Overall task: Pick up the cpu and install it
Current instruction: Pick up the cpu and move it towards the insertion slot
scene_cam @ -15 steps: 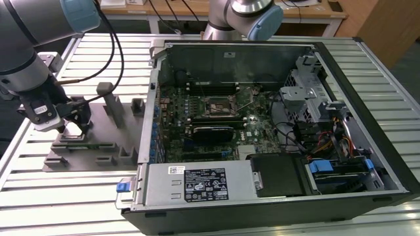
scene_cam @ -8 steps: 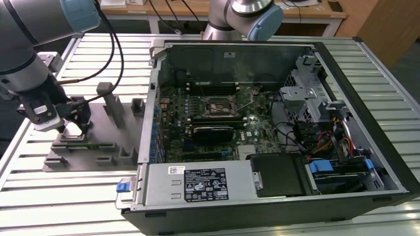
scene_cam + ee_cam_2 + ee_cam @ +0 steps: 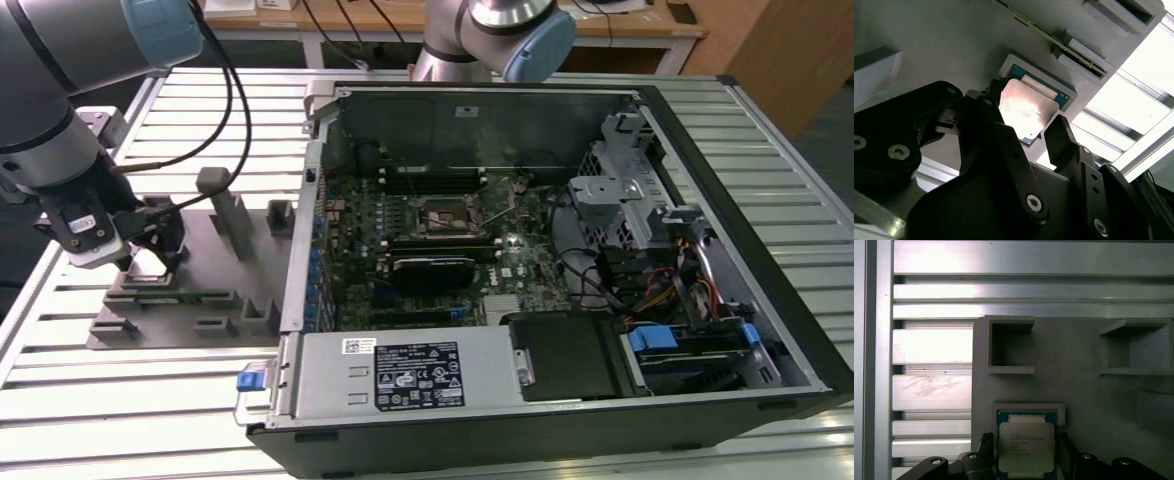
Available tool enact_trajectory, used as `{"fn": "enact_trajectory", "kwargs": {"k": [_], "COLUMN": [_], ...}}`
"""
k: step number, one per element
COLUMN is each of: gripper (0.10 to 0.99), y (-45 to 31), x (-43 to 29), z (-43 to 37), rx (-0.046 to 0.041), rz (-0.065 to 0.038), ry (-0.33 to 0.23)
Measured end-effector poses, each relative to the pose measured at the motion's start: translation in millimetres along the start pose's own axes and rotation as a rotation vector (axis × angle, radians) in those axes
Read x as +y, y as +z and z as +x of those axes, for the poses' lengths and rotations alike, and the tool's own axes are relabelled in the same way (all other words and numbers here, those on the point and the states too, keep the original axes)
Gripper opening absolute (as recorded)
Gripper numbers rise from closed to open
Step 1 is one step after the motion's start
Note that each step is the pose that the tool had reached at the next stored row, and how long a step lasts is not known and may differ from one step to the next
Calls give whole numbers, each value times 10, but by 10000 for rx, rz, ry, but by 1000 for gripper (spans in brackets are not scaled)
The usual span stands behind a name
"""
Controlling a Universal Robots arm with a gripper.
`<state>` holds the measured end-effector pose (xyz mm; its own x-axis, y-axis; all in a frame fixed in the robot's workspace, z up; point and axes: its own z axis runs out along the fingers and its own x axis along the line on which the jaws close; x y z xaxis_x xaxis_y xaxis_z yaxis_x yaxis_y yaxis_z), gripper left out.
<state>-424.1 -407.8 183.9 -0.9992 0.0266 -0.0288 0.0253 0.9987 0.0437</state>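
Observation:
The cpu [image 3: 1026, 446], a small square chip with a shiny metal top, lies flat in a shallow nest [image 3: 1029, 406] on the grey fixture plate [image 3: 167, 330]. It also shows in the second wrist view as the cpu [image 3: 1028, 107], bright with glare. My gripper [image 3: 147, 262] is lowered over it at the exterior view's left. In both wrist views the black fingers [image 3: 1060, 135] stand on either side of the chip, with narrow gaps to its edges. The gripper [image 3: 1024, 442] is open around it. The motherboard socket [image 3: 438, 218] sits in the middle of the open computer case [image 3: 747, 200].
Grey fixture blocks [image 3: 227, 215] stand upright on the plate close to my gripper. Empty pockets [image 3: 1009, 347] lie beyond the cpu's nest. The slatted aluminium table [image 3: 200, 120] surrounds everything. A second arm's base [image 3: 494, 30] stands behind the case.

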Motion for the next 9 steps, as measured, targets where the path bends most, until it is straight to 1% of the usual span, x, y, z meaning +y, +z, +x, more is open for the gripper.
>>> {"fn": "enact_trajectory", "kwargs": {"k": [9], "gripper": [616], "y": [-1], "x": [0], "z": [13], "rx": [0], "rz": [-5], "ry": [0]}}
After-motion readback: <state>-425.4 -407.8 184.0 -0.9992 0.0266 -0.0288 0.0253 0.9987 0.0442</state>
